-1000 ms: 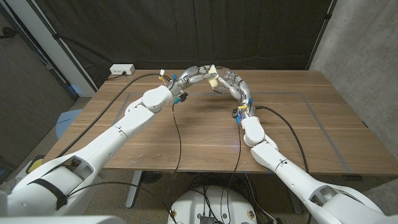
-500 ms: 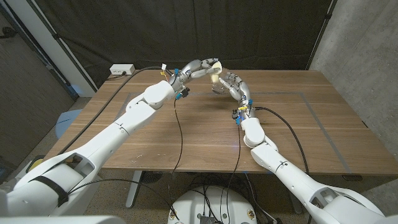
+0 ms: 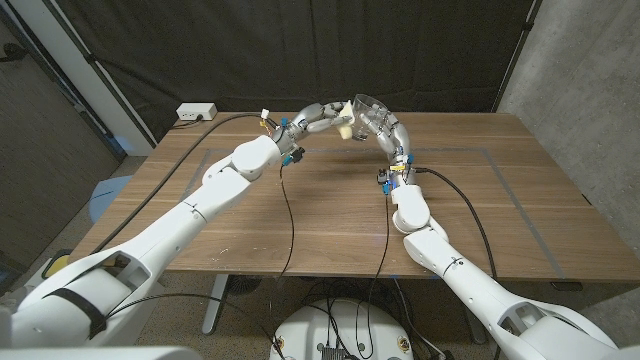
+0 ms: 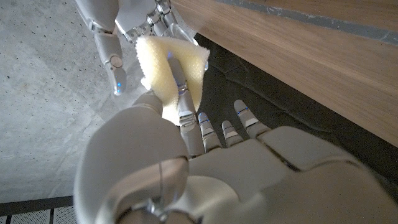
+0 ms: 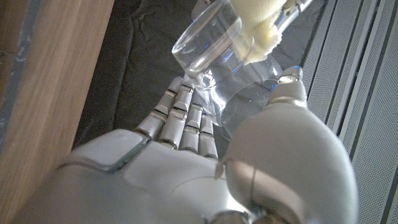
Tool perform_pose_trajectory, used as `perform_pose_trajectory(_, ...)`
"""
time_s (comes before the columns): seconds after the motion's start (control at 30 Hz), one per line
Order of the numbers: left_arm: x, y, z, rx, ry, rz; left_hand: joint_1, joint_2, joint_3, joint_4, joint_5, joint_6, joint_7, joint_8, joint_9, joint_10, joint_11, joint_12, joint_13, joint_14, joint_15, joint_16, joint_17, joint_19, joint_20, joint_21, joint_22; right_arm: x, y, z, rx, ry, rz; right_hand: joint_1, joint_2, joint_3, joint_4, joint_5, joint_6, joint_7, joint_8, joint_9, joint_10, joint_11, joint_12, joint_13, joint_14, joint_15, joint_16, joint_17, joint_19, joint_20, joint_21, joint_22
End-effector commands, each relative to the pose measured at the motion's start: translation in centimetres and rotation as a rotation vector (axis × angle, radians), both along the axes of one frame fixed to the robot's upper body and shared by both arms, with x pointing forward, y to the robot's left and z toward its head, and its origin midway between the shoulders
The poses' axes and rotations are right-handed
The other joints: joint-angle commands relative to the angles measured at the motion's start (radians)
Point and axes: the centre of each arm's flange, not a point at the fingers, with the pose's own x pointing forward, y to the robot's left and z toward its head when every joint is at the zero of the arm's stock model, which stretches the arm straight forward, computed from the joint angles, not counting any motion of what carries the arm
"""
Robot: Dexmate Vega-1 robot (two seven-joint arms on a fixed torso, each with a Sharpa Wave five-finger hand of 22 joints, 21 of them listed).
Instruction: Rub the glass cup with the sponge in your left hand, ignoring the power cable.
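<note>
A: What's biggest in the head view?

B: The brown wooden surface (image 3: 300, 215), across the middle of the frame. Two white arms come in from the bottom corners and meet above its far edge, in the upper middle of the frame.

A: And the robot hands?

B: The right robot hand (image 3: 385, 128) is raised, its fingers wrapped around a clear glass cup (image 3: 369, 106), which it holds up off the surface and tilted. The right wrist view shows that cup (image 5: 208, 46) in the upper middle of the frame, with the fingers (image 5: 186, 118) curled under it and the thumb alongside.

A: The left one?

B: The left robot hand (image 3: 318, 118) pinches a pale yellow foam sponge (image 3: 346, 126) between thumb and fingers, just left of the cup. In the left wrist view the sponge (image 4: 163, 68) sits in the upper middle, one finger (image 4: 177, 78) lying across it. In the right wrist view the sponge (image 5: 261, 22) presses against the cup's side.

A: Anything smaller?

B: A black power cable (image 3: 210, 125) runs along the upper left of the surface from a white power strip (image 3: 196, 112) at the far left corner.
</note>
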Motion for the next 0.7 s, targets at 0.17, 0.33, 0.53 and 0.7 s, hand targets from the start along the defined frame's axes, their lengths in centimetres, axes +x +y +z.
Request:
perform_pose_trajectory(0.17,-0.2,0.4,-2.2,0.037,0.032,0.045,0.019,0.001,0.015,-0.005,-0.004,-0.007,0.004,0.017,0.018,-0.003,-0.002,0.006,0.001,-0.01,0.0,0.005,0.003,-0.005,0.0,0.01,0.002,-1.2,-1.4,0.8,0.071,-0.043,0.013,0.116,0.116,0.011,0.001,0.006,0.2,-0.191,0.0,0.0,0.149,-0.137,0.002,0.014,0.015,-0.176,0.004,0.003,-0.003,-0.108,0.008,-0.001)
perform_pose_trajectory(0.33,-1.1,1.0,-2.3,0.137,0.004,0.136,0.022,0.0,0.02,-0.006,-0.008,-0.006,0.009,0.025,0.026,0.0,-0.001,0.009,0.001,-0.012,0.002,0.005,0.003,-0.007,-0.003,0.012,0.002,-1.5,-1.8,0.6,0.02,-0.058,-0.062,0.116,0.116,0.01,0.001,0.006,0.2,-0.191,0.0,0.001,0.148,-0.136,0.001,0.014,0.016,-0.175,0.003,0.004,-0.004,-0.109,0.009,-0.002)
perform_pose_trajectory(0.53,-2.8,2.1,-1.5,0.319,-0.079,0.318,0.029,-0.003,0.026,-0.01,-0.015,0.004,0.014,0.039,0.037,0.008,-0.002,0.012,0.001,-0.013,0.0,0.006,0.002,-0.005,-0.007,0.015,0.001,-1.9,-2.0,-0.1,-0.078,-0.065,-0.173,0.118,0.116,0.011,0.001,0.005,0.202,-0.192,-0.001,0.001,0.149,-0.138,0.0,0.015,0.018,-0.175,0.003,0.006,-0.003,-0.109,0.012,-0.002)
perform_pose_trajectory(0.7,-4.2,2.7,-1.1,0.449,-0.155,0.452,0.032,-0.005,0.031,-0.011,-0.022,0.005,0.014,0.038,0.031,0.013,0.003,0.015,0.0,-0.008,0.005,0.008,0.002,-0.008,-0.004,0.017,0.0,-2.1,-1.9,-0.5,-0.17,-0.069,-0.226,0.122,0.117,0.012,-0.001,0.006,0.206,-0.192,0.0,0.001,0.151,-0.138,0.0,0.016,0.021,-0.176,0.003,0.008,-0.003,-0.108,0.014,-0.002)
